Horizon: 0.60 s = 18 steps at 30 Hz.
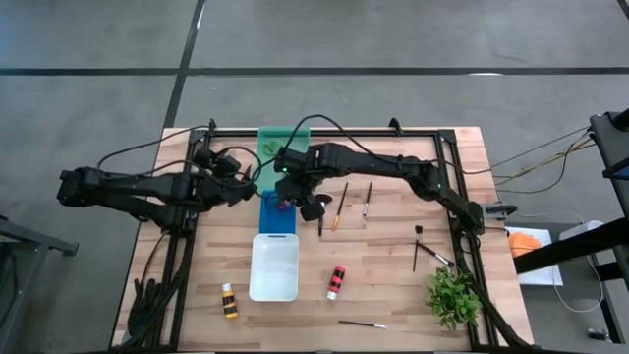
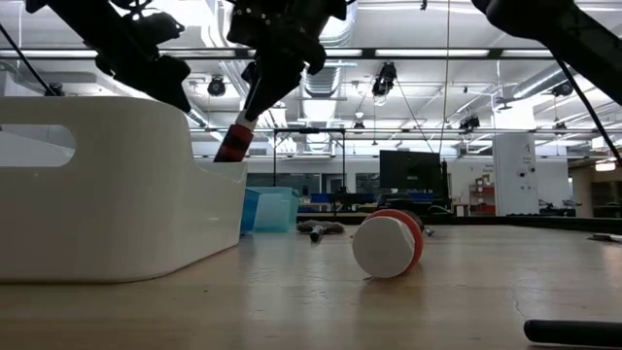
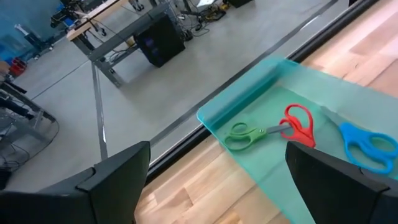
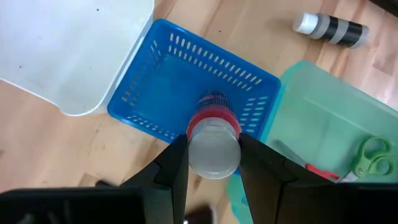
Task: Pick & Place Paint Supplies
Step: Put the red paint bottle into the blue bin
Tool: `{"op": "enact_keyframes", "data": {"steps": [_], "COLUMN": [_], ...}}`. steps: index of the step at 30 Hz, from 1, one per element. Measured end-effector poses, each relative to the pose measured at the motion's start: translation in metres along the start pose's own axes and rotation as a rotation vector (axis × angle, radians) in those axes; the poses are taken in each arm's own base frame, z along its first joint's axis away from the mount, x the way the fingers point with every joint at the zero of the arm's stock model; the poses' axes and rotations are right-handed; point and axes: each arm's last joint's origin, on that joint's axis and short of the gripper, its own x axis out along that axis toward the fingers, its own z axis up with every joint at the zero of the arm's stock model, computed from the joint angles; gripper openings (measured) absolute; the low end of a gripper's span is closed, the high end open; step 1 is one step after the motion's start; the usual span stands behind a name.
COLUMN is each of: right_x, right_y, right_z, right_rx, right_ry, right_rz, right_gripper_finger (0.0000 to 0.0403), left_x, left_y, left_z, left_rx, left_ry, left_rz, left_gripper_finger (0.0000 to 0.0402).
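Three plastic-handled scissors (image 3: 292,127) are lying in the translucent green tray (image 3: 267,81); beside it, we are holding a red-banded paint bottle (image 4: 213,140), right gripper (image 4: 211,163) clamped, over the blue slotted basket (image 4: 161,81). Three bottles and the brushes are waiting; left gripper (image 3: 217,186) gaping empty.

A: What do the arms look like?
B: Both are matte black, jointed links, with black cables looping along them in the centre of the high view.
A: The left claw (image 3: 205,180)?
B: Two flat, dark, angular fingers.
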Motion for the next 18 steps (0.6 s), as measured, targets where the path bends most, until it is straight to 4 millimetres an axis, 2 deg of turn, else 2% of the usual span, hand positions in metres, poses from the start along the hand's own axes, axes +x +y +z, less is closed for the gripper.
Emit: {"op": "enact_keyframes", "data": {"steps": [11, 18], "right_x": [0.004, 0.004], "right_y": [-0.008, -0.007], "right_z": [-0.003, -0.002], "right_rx": [0.011, 0.008], "right_ry": [-0.020, -0.033], "right_rz": [-0.004, 0.019], "right_gripper_finger": [0.0107, 0.0107], "left_x": [0.000, -0.002], "left_y": [0.004, 0.012], "left_z": [-0.009, -0.017], "left_rx": [0.056, 0.003], "left_ry": [0.054, 0.098], "left_rz": [0.023, 0.052], "left_gripper_finger": [0.0382, 0.0382]}}
